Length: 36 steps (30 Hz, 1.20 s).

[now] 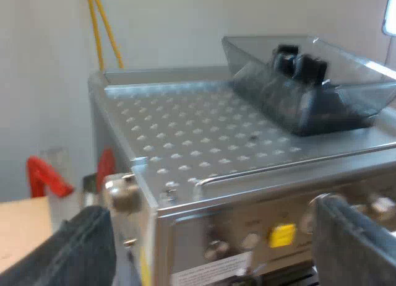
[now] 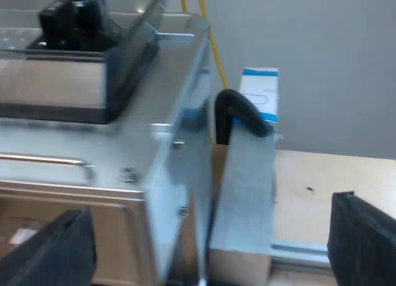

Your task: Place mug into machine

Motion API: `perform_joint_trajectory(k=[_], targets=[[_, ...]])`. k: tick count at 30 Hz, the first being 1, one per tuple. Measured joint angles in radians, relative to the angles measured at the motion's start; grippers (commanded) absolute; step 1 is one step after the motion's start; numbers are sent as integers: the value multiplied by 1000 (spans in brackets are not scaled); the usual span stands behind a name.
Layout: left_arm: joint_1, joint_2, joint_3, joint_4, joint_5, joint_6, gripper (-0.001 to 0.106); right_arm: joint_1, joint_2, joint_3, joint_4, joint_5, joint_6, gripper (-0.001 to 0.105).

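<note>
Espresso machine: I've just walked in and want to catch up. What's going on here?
Both arms hover by the espresso machine, looking across its top toward the bean hopper. The left gripper and right gripper each have their fingers open and hold nothing. Nothing is being handled right now.

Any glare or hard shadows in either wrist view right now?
Left wrist view: small bright glints across the espresso machine's dimpled top, a pale sheen along the bean hopper's rim, no hard shadows. Right wrist view: soft, even light on the wall, and a bluish reflection down the machine's side.
</note>
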Motion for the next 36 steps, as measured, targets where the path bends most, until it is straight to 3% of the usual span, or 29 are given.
perform_joint_trajectory(k=[3,4,7,12,14,16,25,32,36], targets=[[101,35,0,3,51,3,67,-120,-33,0,57,-79,-4,78],[165,47,0,9,61,7,67,-215,-49,0,108,-149,-25,78],[240,49,0,32,66,19,67,-376,-63,0,158,-248,-86,78],[243,25,0,61,69,27,67,-608,-79,0,178,-367,-124,78],[243,-4,0,72,41,32,67,-712,-100,0,183,-422,-125,78],[243,-58,0,107,1,31,67,-740,-115,0,183,-427,-117,78],[207,-266,0,201,-7,88,67,-703,-305,0,261,-447,-111,78],[202,-483,-3,373,-26,111,67,-664,-491,0,415,-443,-111,78],[202,-493,-5,439,-26,113,67,-664,-572,0,462,-431,-109,78]])
